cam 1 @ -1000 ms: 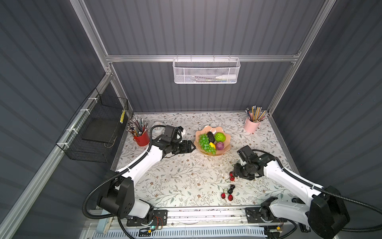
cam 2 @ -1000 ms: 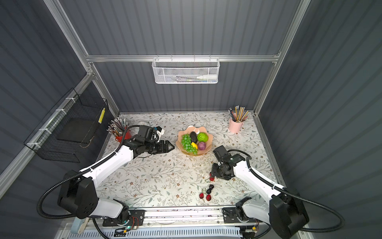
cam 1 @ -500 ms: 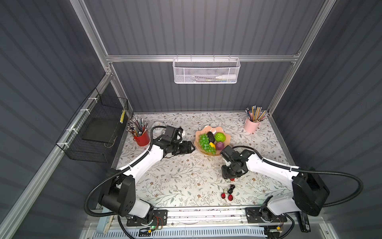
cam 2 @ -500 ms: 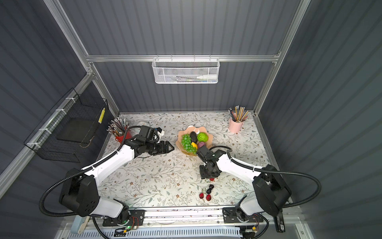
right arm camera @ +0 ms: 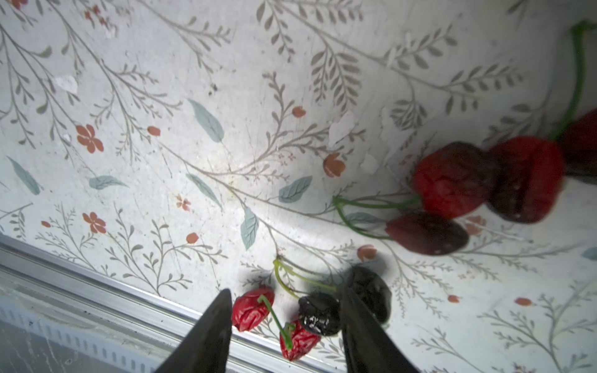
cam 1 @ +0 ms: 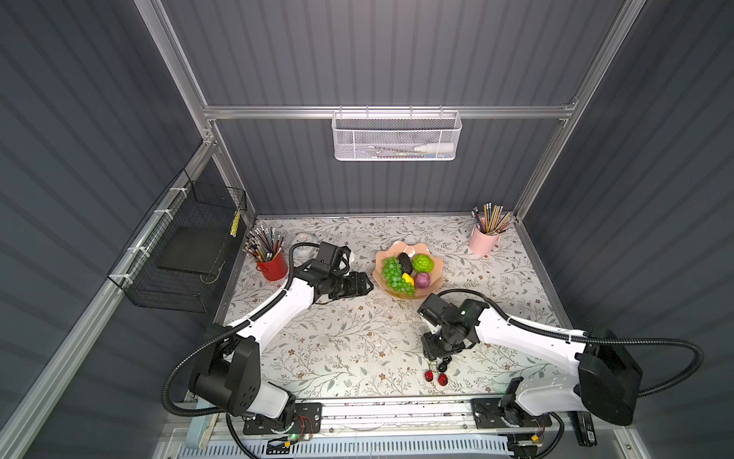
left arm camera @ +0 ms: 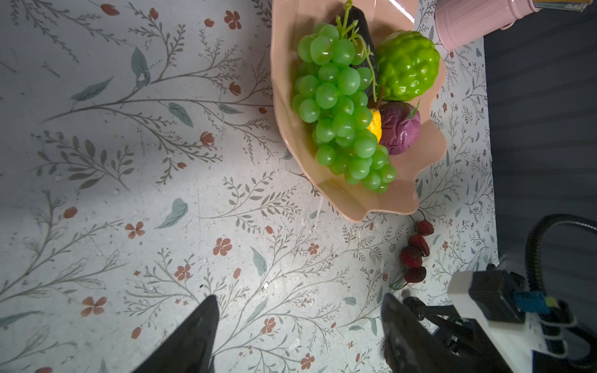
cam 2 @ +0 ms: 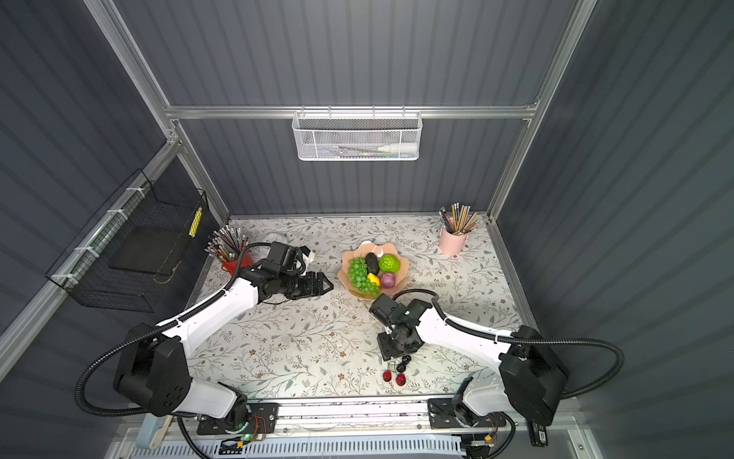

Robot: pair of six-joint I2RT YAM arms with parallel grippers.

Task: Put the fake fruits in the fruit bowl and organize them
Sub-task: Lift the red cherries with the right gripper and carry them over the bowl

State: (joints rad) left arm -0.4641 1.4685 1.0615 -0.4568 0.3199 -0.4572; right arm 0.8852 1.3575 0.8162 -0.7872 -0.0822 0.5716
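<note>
The salmon-pink fruit bowl [cam 1: 431, 288] [cam 2: 400, 254] [left arm camera: 381, 203] holds a green grape bunch [cam 1: 393, 274] [left arm camera: 339, 106], a black avocado [cam 1: 405, 261], a bumpy lime-green ball [cam 1: 423, 263] [left arm camera: 407, 64], a purple round fruit [cam 1: 422, 280] [left arm camera: 402, 127] and a yellow lemon [left arm camera: 374, 126]. My left gripper [cam 1: 367, 283] [left arm camera: 298, 296] hovers open and empty left of the bowl. My right gripper [cam 1: 437, 353] [right arm camera: 287, 295] points down near the front edge, open, its fingers straddling red cherries [right arm camera: 252, 308] [cam 1: 436, 377] and a dark cherry [right arm camera: 318, 313]. More stemmed cherries [right arm camera: 452, 187] [left arm camera: 416, 252] lie beside it.
A red pencil cup [cam 1: 273, 267] stands at the back left and a pink pencil cup [cam 1: 482, 240] at the back right. The aluminium front rail [right arm camera: 97, 290] runs just beyond the cherries. The right arm's cable [cam 1: 456, 293] loops close to the bowl's front rim.
My right gripper has swung left and then toward the front edge, coming down over the front cherries and covering the other cluster from above. The left arm has stayed put.
</note>
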